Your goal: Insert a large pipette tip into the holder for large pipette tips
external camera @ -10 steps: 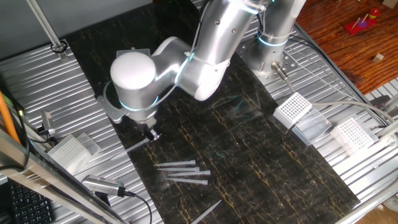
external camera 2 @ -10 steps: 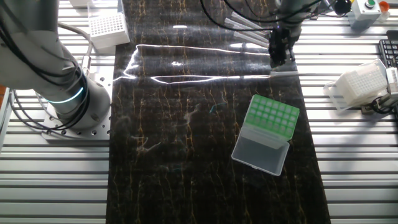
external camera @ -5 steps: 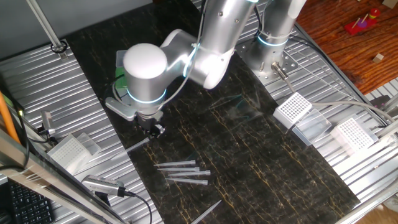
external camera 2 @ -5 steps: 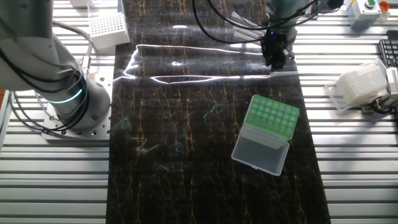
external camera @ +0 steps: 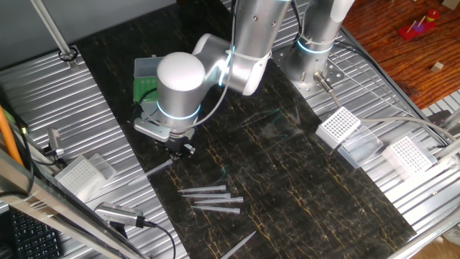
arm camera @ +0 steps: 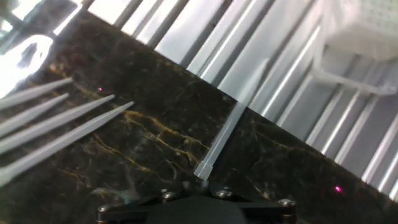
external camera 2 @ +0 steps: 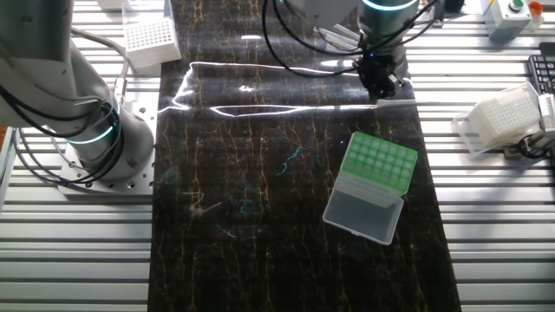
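the bench [external camera 2: 260, 217] is one dark marbled slab flanked by ribbed aluminium rails, and one silver arm [external camera: 237, 43] bends over it with its gripper [external camera: 180, 150] low above the slab's edge. one holder for large pipette tips [external camera 2: 371, 186] lies on the dark slab in the other fixed view, green rack showing and its pale lid hinged open beside it; in one fixed view part of the green rack and its lid show behind the arm's round joint. three white perforated racks [external camera: 338, 126] with clear lids are visible in one fixed view, two on the rails at one side and one [external camera: 80, 175] at the opposite side. one large pipette tip [arm camera: 227, 127] lies flat just ahead of the gripper in the hand view, its wide collar end nearest the gripper and its long axis running away across the slab's edge onto the rails, where the fine end blurs out. from one fixed view it [external camera: 159, 167] is a thin pale line just below the gripper. four more tips [arm camera: 56, 124] lie side by side in the hand view, points toward the lone one, their wide ends cut off by the frame. a further tip [external camera: 241, 243] lies alone near the slab's near edge. i cannot tell how the jaws stand: only the dark gripper base shows in the hand view, and the fixed views are too small.
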Robot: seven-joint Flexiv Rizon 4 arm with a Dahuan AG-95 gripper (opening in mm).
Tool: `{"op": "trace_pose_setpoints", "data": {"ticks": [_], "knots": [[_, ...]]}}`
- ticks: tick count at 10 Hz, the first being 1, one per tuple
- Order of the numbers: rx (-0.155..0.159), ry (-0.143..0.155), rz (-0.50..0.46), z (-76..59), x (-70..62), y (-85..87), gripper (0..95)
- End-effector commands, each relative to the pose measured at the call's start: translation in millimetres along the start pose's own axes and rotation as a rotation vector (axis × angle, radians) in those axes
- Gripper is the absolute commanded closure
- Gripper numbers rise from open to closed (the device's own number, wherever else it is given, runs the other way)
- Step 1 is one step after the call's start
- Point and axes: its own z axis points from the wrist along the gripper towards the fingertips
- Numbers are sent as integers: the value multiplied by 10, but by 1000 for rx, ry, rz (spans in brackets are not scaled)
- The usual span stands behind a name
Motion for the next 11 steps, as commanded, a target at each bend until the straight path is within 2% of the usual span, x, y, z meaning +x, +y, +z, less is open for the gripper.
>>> {"op": "trace_pose_setpoints", "data": {"ticks": [1, 2, 3, 8, 11], "knots": [[10, -8, -37, 10, 6, -9, 950], [13, -10, -54, 6, -2, -12, 950], [14, -13, -61, 5, -6, -13, 760], [25, -24, -71, -35, -113, -43, 760], [37, -28, -91, -23, -100, -86, 760]]}}
